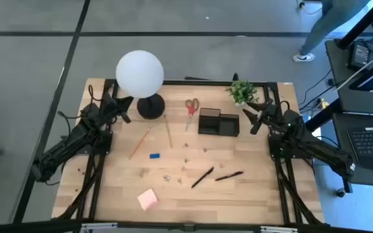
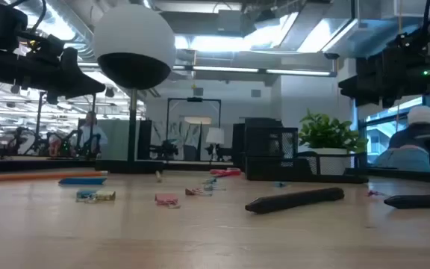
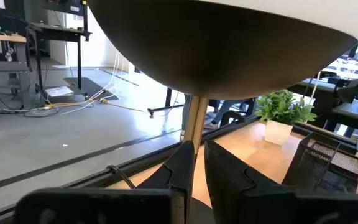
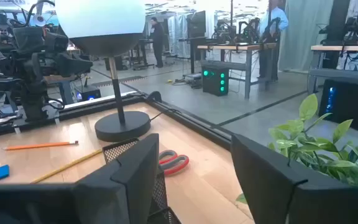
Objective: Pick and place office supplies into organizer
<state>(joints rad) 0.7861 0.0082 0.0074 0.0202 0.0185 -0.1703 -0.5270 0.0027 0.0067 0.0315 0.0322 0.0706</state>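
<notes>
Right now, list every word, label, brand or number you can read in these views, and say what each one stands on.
None can be read.
The organizer, the pink sticky-note pad and the blue eraser show no print.
The laptop beside the table has keys and a screen too small to read.
Screens in the room behind the low view are blurred.

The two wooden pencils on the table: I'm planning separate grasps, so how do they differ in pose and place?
The orange wooden pencil lies slanted, on the side nearer the left arm; the paler yellow wooden pencil lies almost straight along the table's depth, nearer the red-handled scissors. The orange one ends close to the small blue eraser; the yellow one reaches up beside the lamp's round black base. Both lie flat, untouched, outside the black organizer.
</notes>
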